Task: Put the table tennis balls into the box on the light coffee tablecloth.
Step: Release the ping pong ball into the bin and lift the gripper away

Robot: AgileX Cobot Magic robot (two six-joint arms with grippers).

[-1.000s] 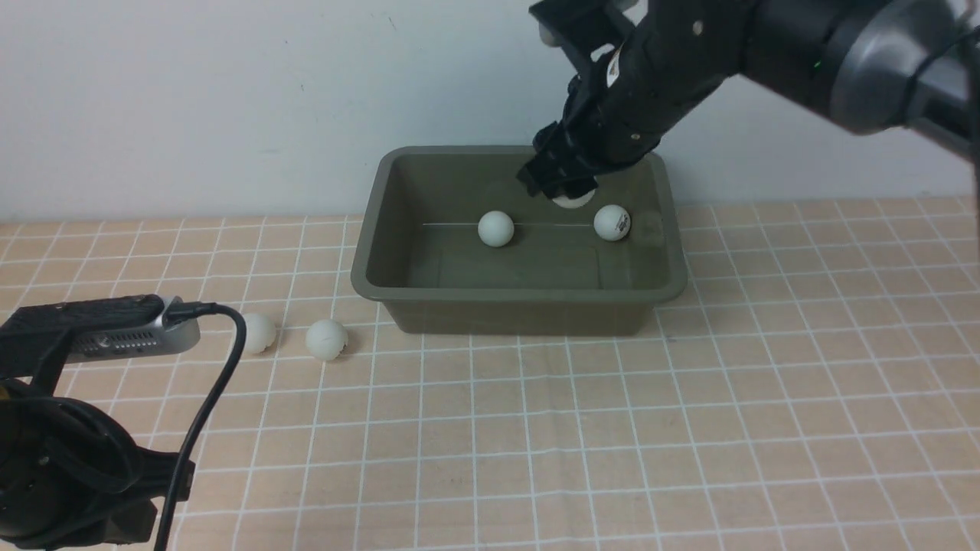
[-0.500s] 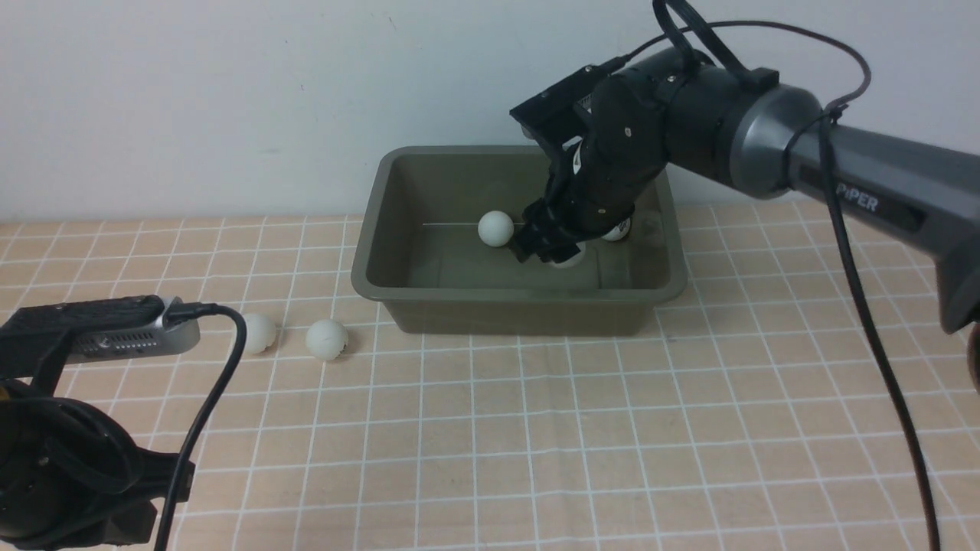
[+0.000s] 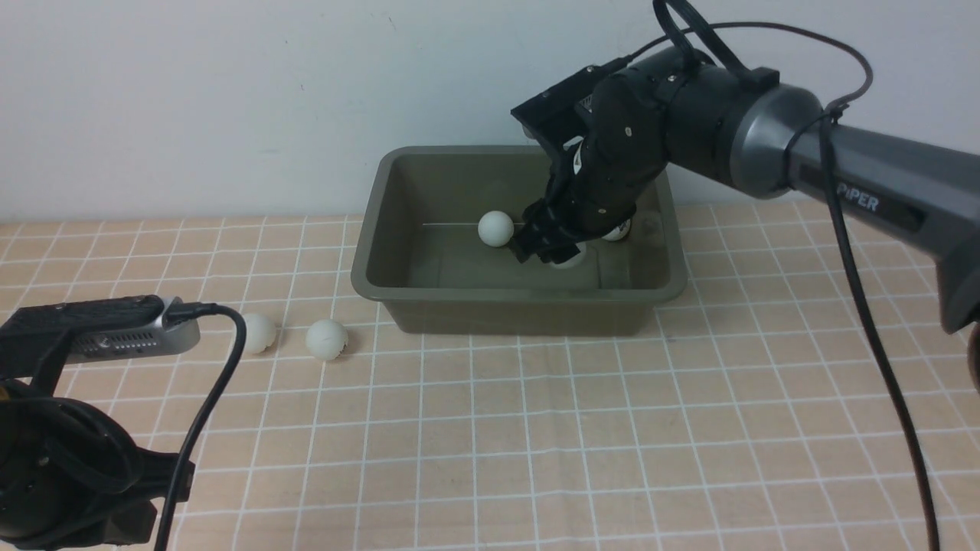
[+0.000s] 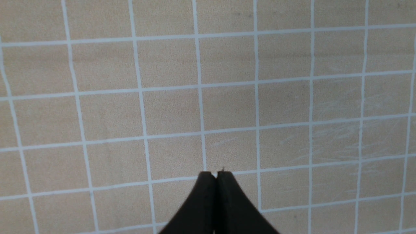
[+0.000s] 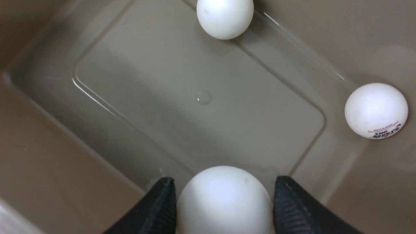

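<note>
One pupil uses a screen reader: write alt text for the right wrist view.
A white ball sits between the fingers of the right claw, low inside the box. A plain ball and a printed ball lie on its floor.

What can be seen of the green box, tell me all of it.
The box is a rectangular olive-green tub, plastic by its look, with rounded corners, a flared rim, sloping walls and no lid. It stands upright on the checked tablecloth, towards its far side. A rectangular outline is moulded into its smooth floor. Inside lie a plain ball and a printed ball. The right gripper reaches in, holding a third ball low over the floor.
</note>
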